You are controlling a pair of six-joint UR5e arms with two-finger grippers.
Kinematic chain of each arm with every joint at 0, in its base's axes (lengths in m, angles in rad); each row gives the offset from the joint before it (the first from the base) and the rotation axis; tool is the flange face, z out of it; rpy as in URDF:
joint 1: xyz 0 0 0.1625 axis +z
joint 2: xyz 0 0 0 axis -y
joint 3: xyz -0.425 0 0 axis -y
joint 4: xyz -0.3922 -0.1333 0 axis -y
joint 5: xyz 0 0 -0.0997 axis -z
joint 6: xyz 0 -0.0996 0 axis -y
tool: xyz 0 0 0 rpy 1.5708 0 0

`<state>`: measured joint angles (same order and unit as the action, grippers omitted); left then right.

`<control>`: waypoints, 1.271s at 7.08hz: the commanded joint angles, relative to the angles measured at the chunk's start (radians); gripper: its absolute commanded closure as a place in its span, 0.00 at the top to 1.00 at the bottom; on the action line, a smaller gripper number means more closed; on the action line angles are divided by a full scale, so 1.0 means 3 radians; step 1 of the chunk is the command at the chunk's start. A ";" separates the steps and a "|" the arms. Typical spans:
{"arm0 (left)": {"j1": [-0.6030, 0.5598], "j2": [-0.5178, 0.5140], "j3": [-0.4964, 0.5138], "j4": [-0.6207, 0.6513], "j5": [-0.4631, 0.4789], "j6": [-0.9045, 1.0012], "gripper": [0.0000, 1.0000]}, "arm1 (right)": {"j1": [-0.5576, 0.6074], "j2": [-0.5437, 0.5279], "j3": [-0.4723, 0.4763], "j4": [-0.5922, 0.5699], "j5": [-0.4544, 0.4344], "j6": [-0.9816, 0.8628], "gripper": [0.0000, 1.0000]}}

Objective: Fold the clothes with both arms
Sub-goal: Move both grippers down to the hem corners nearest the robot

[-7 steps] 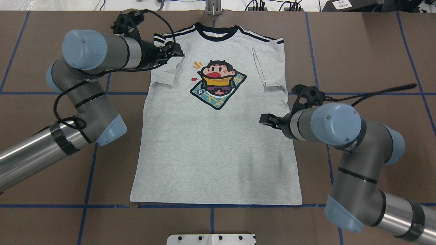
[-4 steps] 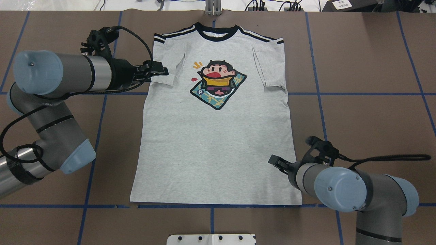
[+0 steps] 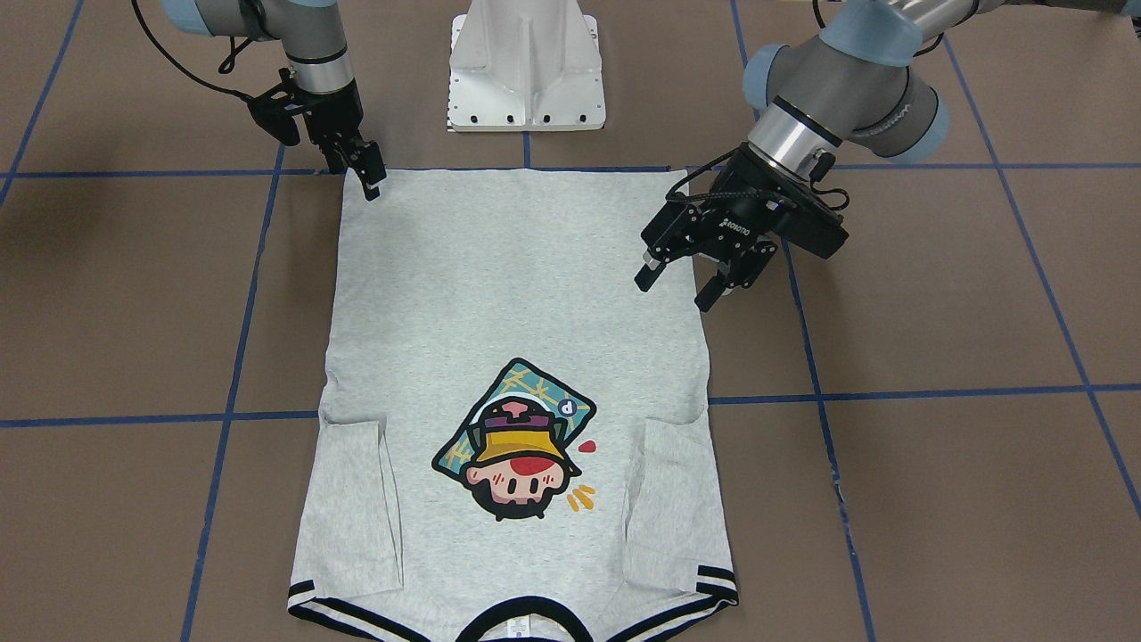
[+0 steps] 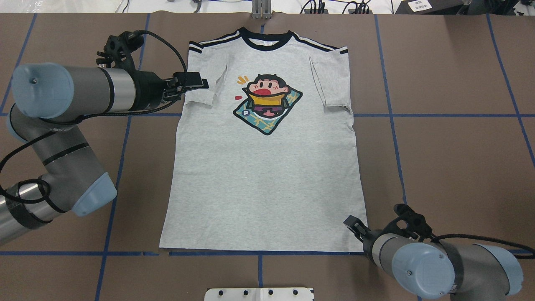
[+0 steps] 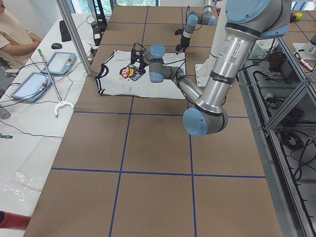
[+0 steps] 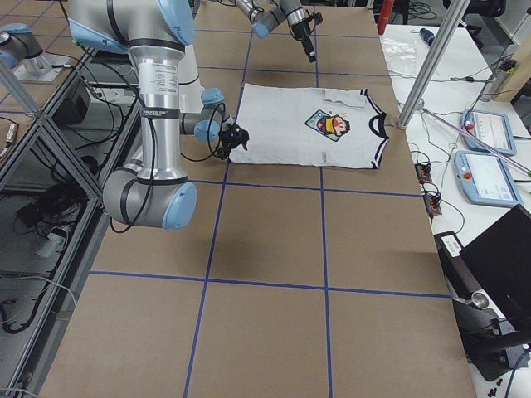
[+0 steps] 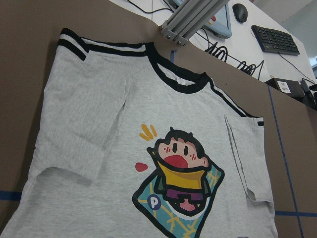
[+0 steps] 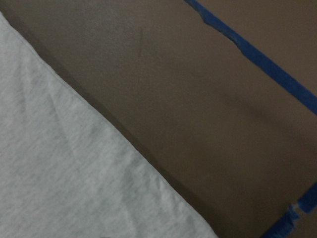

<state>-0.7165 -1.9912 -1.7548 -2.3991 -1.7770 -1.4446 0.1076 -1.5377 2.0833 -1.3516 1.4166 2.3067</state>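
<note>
The grey T-shirt lies flat, print up, on the brown table, collar away from the robot, both sleeves folded in onto the body. My left gripper hovers open and empty above the left folded sleeve; in the front view its jaws are spread. The left wrist view shows the shirt's collar and cartoon print. My right gripper is low at the hem's right corner, also in the front view, and looks open and empty. The right wrist view shows the shirt's edge on bare table.
The white pedestal base stands just behind the hem. An aluminium post rises beyond the collar. Blue tape lines cross the brown table. An operator's bench with tablets runs along the far side.
My right gripper has moved down along the shirt's right edge from mid-side to the hem corner. My left gripper has pulled back from over the shoulder to the folded sleeve's outer edge.
</note>
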 commanded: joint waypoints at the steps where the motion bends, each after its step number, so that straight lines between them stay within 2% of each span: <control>1: 0.0057 -0.0005 -0.0005 0.0000 0.0109 -0.0001 0.99 | -0.0118 -0.0013 0.0015 -0.0005 -0.0007 0.0149 0.88; 2: 0.0057 0.0000 -0.0005 0.0000 0.0109 -0.0006 0.99 | -0.0118 -0.0018 0.0020 -0.0005 -0.0007 0.0155 0.75; 4: 0.0062 0.0010 -0.0005 0.0000 0.0109 -0.0006 0.99 | -0.0108 -0.0039 0.0025 -0.0010 -0.0002 0.0236 0.00; 7: 0.0067 0.0016 -0.0005 -0.0005 0.0115 -0.0012 0.99 | -0.0108 -0.0090 0.0061 -0.0030 -0.0002 0.0242 0.00; 9: 0.0082 0.0021 -0.0011 0.0000 0.0114 -0.0153 0.99 | -0.0103 -0.0156 0.0311 -0.0040 -0.0002 0.0242 0.00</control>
<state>-0.6945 -1.9856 -1.7569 -2.4003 -1.7434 -1.4582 0.0763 -1.5741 2.1399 -1.3626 1.4158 2.3791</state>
